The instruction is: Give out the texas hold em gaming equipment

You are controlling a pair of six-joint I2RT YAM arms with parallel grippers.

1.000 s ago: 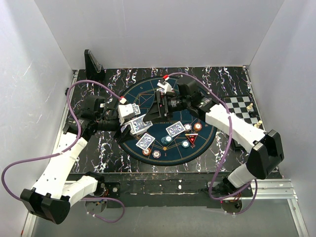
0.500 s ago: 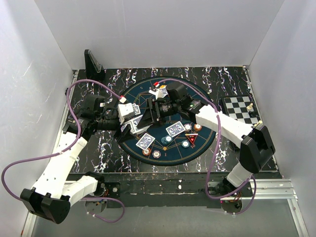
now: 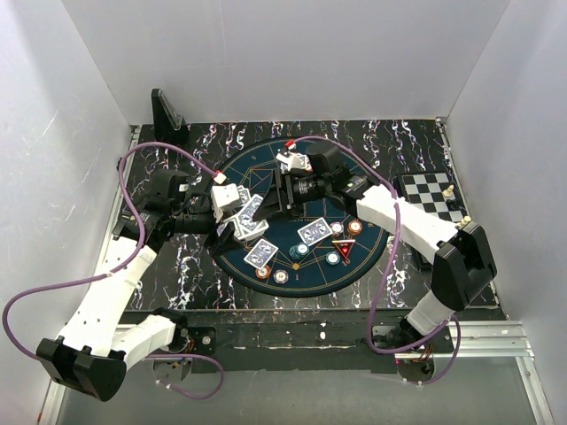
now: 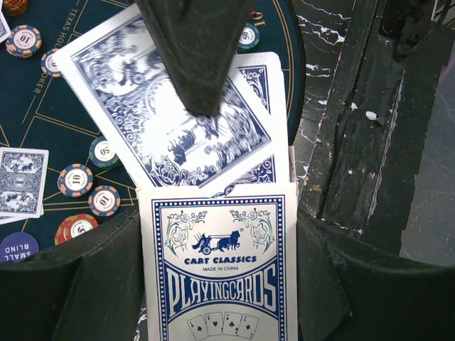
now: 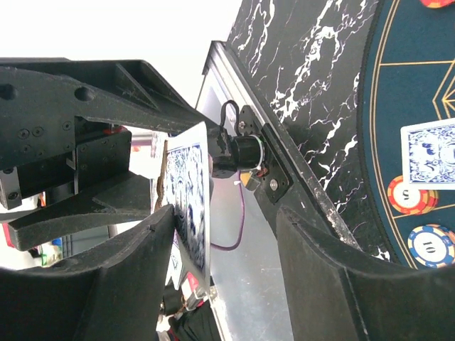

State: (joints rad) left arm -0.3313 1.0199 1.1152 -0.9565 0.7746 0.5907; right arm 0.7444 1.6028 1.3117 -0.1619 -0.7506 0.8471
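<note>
My left gripper is shut on a blue-white pack of playing cards, held above the left part of the round dark mat. Two cards stick out of the pack's top; the upper card lies against one finger of my right gripper. The right jaws stand wide apart, with the other finger clear of the card. Several cards lie face down on the mat. Striped chips and the red-black triangular marker lie near them.
A black-white chessboard with pieces sits at the right edge. A black upright stand is at the back left. A purple small-blind disc and more chips lie on the mat below the pack.
My right gripper has moved slightly lower, still at the pack in my left gripper. A card now sticks out of the pack against its finger.
</note>
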